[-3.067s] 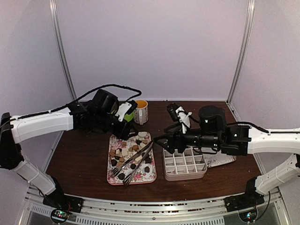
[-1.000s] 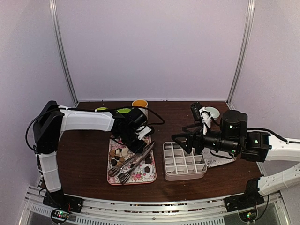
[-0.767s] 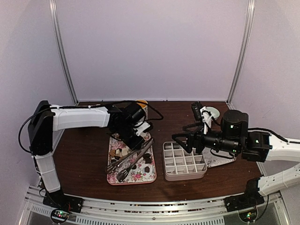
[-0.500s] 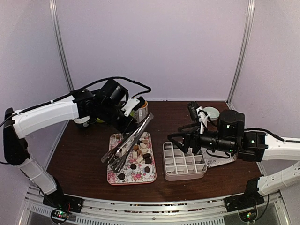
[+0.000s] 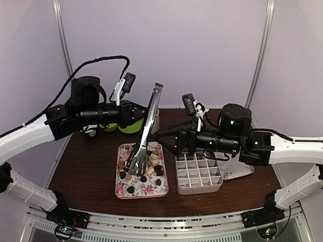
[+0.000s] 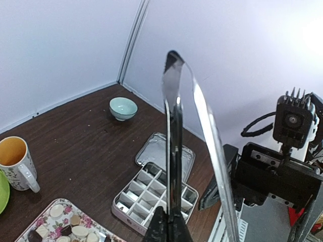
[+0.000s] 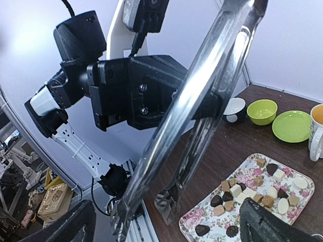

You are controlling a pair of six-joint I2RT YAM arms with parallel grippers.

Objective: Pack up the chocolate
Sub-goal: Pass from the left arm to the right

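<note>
Overhead, the left tool [image 5: 141, 112] was clamped shut on a pair of metal tongs [image 5: 148, 126], gripping them partway along their length. The tongs stood steeply tilted, with the looped end up toward the back wall and the scalloped tips pointing down over a floral tray [image 5: 164, 190]. Whether the tips touched anything on the tray could not be told.

The chocolate [image 5: 146, 166] lay scattered on that tray as small dark brown, tan and white pieces. The tray sat left of the middle of the counter [image 5: 86, 171], near its front edge. Just beside the tray, on its right, stood a pale box with a grid of compartments [image 5: 198, 176]. No chocolate showed in the compartments that could be seen. A flat metal lid [image 5: 237, 174] lay at the box's right side, partly under the right arm.

The right tool [image 5: 169, 142] hovered above the gap between tray and box, facing the tongs. Its fingers were spread wide and held nothing.

Toward the back edge of the counter stood a flowered mug [image 6: 17, 161] with an orange inside, partly hidden behind the tongs in the top view. Near the back left corner sat a green bowl [image 7: 262, 111], a green plate [image 7: 292, 126] and a white bowl with a dark rim [image 7: 234, 108]. A small pale blue bowl [image 6: 123, 108] sat near the back right corner.
</note>
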